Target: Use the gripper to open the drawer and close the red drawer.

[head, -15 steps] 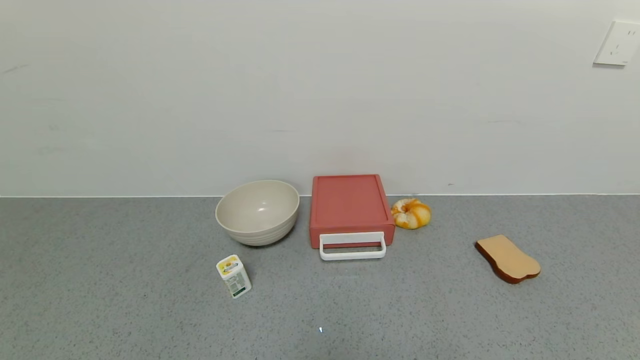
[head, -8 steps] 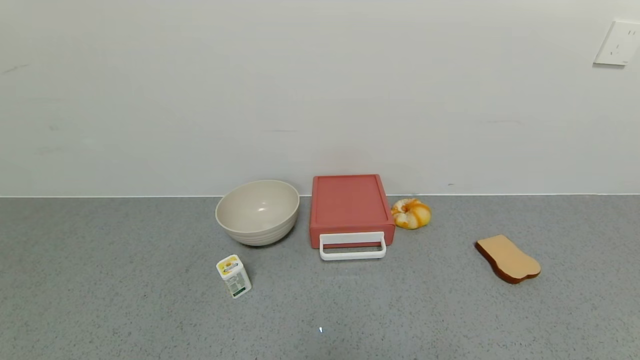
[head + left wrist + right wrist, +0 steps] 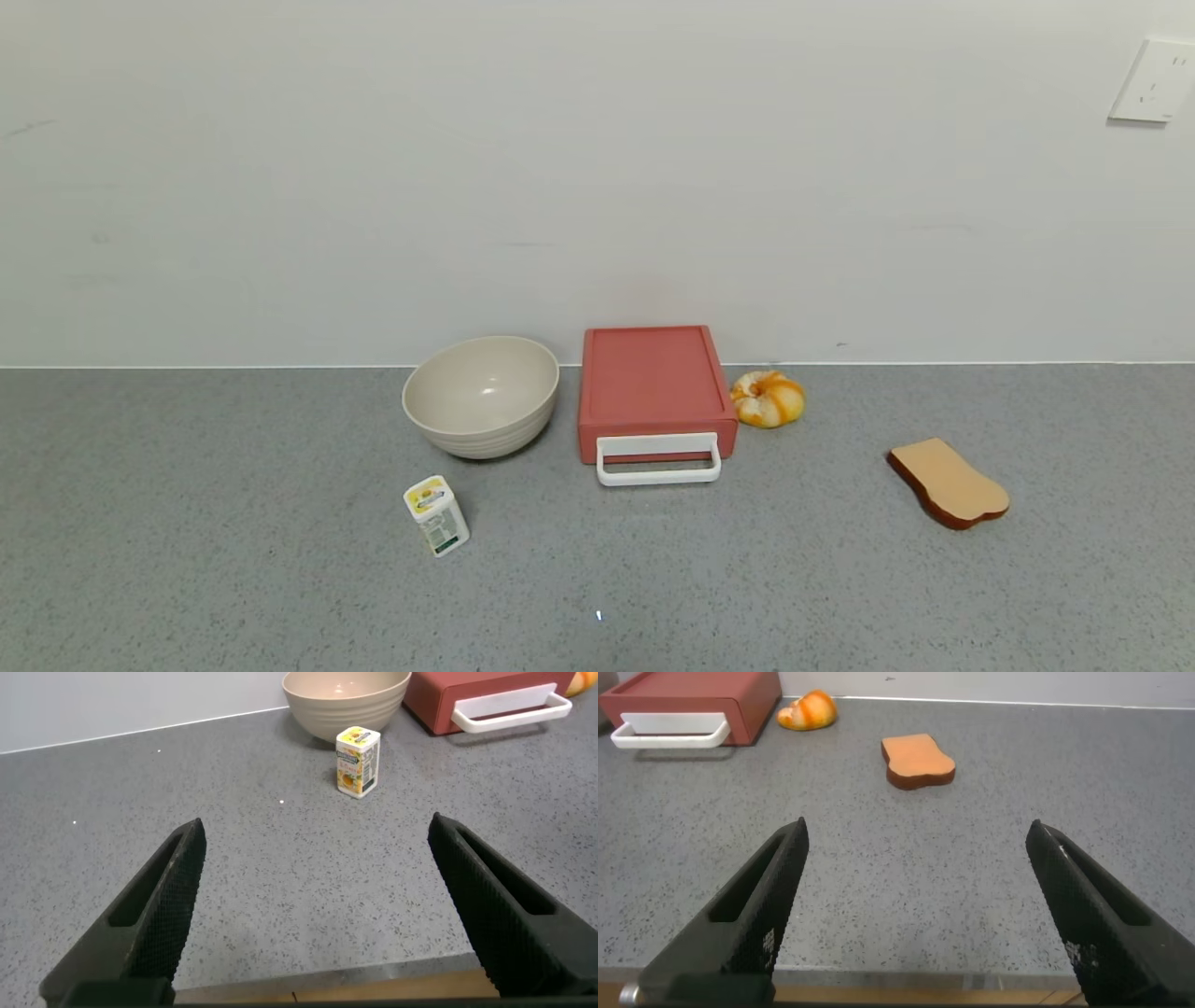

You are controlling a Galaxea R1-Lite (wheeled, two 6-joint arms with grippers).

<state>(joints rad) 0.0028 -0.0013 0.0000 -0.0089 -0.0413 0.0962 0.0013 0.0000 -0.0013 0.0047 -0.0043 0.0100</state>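
The salmon-red drawer box (image 3: 653, 381) stands against the wall at the middle of the counter, its tray pushed in and its white loop handle (image 3: 659, 463) facing the front. It also shows in the left wrist view (image 3: 476, 689) and the right wrist view (image 3: 696, 698). Neither arm shows in the head view. My left gripper (image 3: 318, 835) is open and empty above the counter's front edge, far from the drawer. My right gripper (image 3: 920, 835) is open and empty, also at the front edge.
A beige bowl (image 3: 481, 395) sits left of the drawer, a small white carton (image 3: 436, 515) in front of it. A yellow bun (image 3: 766, 399) lies right of the drawer, a slice of toast (image 3: 948, 483) farther right. A socket (image 3: 1152, 80) is on the wall.
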